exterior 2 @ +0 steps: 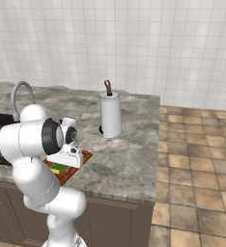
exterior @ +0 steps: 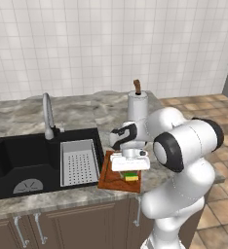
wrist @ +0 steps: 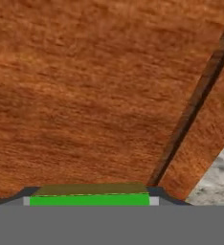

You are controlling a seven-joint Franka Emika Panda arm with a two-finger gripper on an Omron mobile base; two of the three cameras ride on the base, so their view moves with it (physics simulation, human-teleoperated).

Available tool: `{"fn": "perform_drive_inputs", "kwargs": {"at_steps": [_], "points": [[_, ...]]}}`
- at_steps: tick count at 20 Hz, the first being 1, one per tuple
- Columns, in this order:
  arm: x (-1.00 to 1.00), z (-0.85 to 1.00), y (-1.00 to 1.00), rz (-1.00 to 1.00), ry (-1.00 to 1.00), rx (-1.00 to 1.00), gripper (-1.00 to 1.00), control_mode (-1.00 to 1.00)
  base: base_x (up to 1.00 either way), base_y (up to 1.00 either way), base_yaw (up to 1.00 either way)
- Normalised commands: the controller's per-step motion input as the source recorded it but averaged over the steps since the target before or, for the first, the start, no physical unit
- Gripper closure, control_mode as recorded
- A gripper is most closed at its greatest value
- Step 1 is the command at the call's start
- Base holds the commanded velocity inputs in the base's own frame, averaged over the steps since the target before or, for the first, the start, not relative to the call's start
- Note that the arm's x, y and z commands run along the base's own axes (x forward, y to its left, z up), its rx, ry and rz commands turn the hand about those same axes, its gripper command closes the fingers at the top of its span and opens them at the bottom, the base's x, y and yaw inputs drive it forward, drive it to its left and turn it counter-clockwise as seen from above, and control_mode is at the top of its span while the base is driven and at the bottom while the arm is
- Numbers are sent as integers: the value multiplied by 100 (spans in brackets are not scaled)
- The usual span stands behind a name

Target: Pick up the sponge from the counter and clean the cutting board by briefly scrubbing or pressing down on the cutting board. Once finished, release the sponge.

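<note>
My gripper (exterior: 130, 171) points down over the right part of the cutting board (exterior: 110, 179), a reddish-brown wooden board with an edge groove (wrist: 190, 110). It is shut on the sponge (exterior: 131, 177), whose green and yellow layers show under the white hand. In the hand view the sponge (wrist: 89, 199) is a green strip between the two dark fingertips, very close to the wood (wrist: 85, 95). Whether it presses on the board I cannot tell. From the right base view the sponge (exterior 2: 58, 169) peeks out beneath the hand, above the board (exterior 2: 86, 155). The counter (exterior: 86, 109) is marbled grey stone.
A black sink (exterior: 18, 160) with a grey perforated tray (exterior: 78, 163) and a faucet (exterior: 48, 116) lies left of the board. A paper towel roll (exterior: 137, 109) stands behind it. The counter ends well to the right of the board, over tiled floor (exterior 2: 197, 159).
</note>
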Motion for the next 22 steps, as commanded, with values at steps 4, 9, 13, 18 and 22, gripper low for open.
{"fn": "perform_drive_inputs", "kwargs": {"at_steps": [4,9,13,18,22], "points": [[18,-23,-99,-1,0,0,100,-100,0,0,0],[57,-13,-76,0,0,0,100,-100,0,0,0],[71,-12,-56,0,0,0,100,-100,0,0,0],[78,-12,-25,0,0,0,100,-100,0,0,0],[51,-16,3,0,0,0,100,-100,0,0,0]]}}
